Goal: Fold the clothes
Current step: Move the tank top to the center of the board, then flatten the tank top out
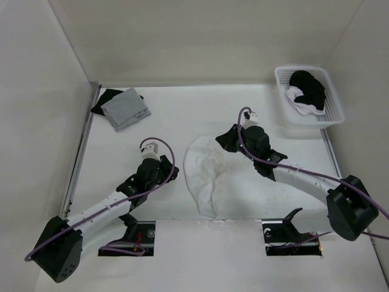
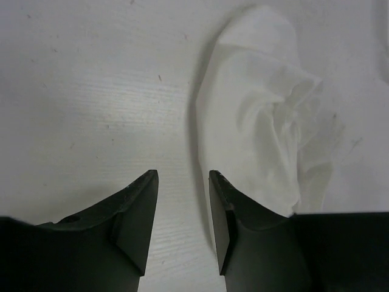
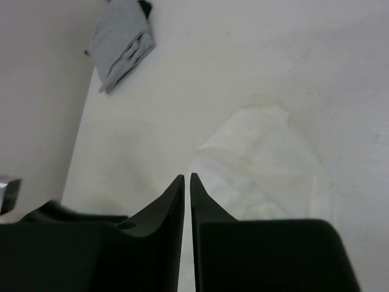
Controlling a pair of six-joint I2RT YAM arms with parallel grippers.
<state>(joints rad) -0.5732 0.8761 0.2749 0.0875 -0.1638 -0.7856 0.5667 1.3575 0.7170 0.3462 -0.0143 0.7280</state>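
Two-arm folding station, seen from above and from each wrist. The white garment lies crumpled and unfolded near the middle of the table, between the two arms, its longer axis running from the far side toward the near edge. From the left wrist, the garment shows soft creases and a rounded far end.

The left gripper is low beside the garment's left edge. From the left wrist, the left gripper has its jaws set moderately apart with bare table between them and nothing held; the right-hand finger overlaps the cloth's edge in that view, and contact cannot be confirmed.

The right gripper sits at the garment's upper right edge. From the right wrist, the right gripper has its jaws drawn almost together, only a thin slit between them, with nothing seen in it.

A grey cloth lies at the far left on a black garment. A white basket at the far right holds dark clothing.
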